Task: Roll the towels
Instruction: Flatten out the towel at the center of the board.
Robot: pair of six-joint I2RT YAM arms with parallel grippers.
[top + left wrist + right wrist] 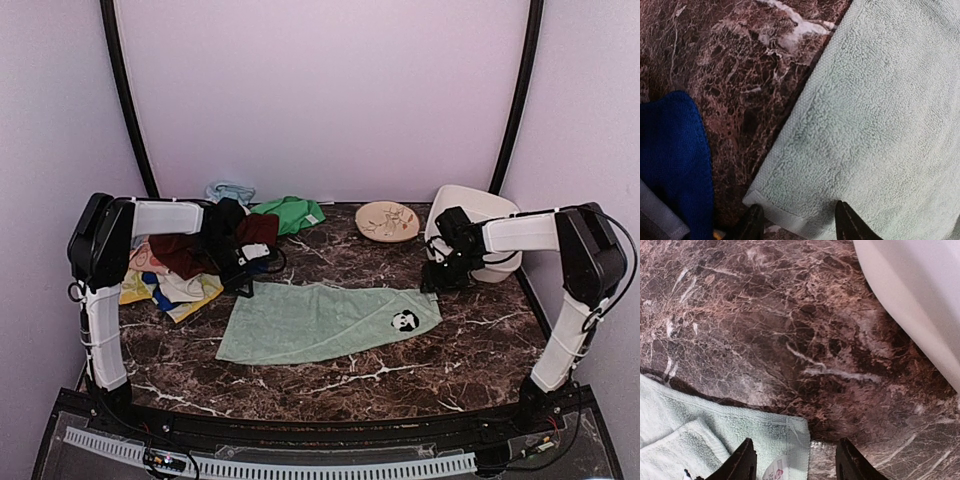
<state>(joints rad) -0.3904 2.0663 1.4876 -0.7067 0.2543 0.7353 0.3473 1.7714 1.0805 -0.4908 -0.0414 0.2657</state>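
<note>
A pale mint-green towel [320,325] with a panda patch [404,321] lies on the marble table with its near right part folded over. My left gripper [245,277] hangs over its far left corner. In the left wrist view the dark fingertips [753,225] stand apart, with the towel's hemmed corner [785,212] lying flat between them, unpinched. My right gripper [441,277] hovers at the far right corner. Its open gripper [797,465] straddles the towel's corner [785,437] and sewn label [774,472]. A maroon towel [185,255] lies in the pile at the left.
The left pile also holds a blue towel [675,160] and yellow and white cloths [170,292]. A green towel [290,213] and a light blue one [230,190] lie at the back. A beige plate [387,220] and a white basin [487,215] stand back right.
</note>
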